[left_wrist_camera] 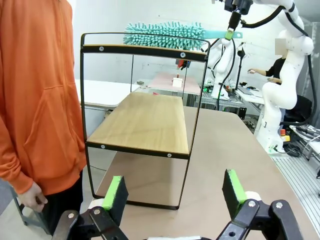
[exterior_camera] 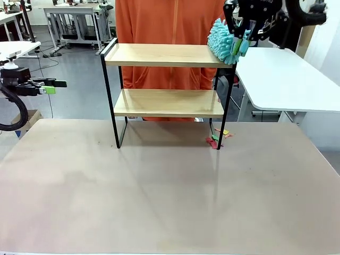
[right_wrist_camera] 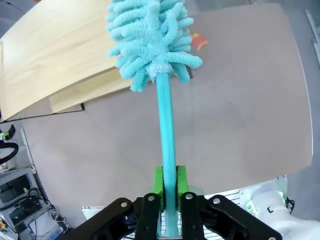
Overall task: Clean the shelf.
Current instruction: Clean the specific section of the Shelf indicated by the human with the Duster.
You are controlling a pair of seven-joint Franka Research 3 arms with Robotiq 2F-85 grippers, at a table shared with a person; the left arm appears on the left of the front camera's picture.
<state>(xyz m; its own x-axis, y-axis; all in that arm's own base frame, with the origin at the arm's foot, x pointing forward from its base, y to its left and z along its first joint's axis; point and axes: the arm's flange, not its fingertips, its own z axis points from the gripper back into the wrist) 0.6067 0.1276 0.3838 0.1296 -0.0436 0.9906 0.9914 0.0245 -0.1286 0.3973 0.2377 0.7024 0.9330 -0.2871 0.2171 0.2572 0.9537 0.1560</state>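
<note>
over the right end of the shelf [exterior_camera: 164, 54] my right gripper [exterior_camera: 240, 47] clamps a teal duster [exterior_camera: 220, 41] by its handle, my left gripper [exterior_camera: 53, 86] hanging open

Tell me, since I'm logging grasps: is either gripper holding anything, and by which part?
The right gripper holds the teal duster by its handle, well below the fluffy head. The left gripper is open, empty.

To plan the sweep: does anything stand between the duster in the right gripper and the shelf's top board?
Nothing visible does. The duster, clamped in the right gripper, lies at the right end of the top board of the shelf, and that board is bare.
</note>
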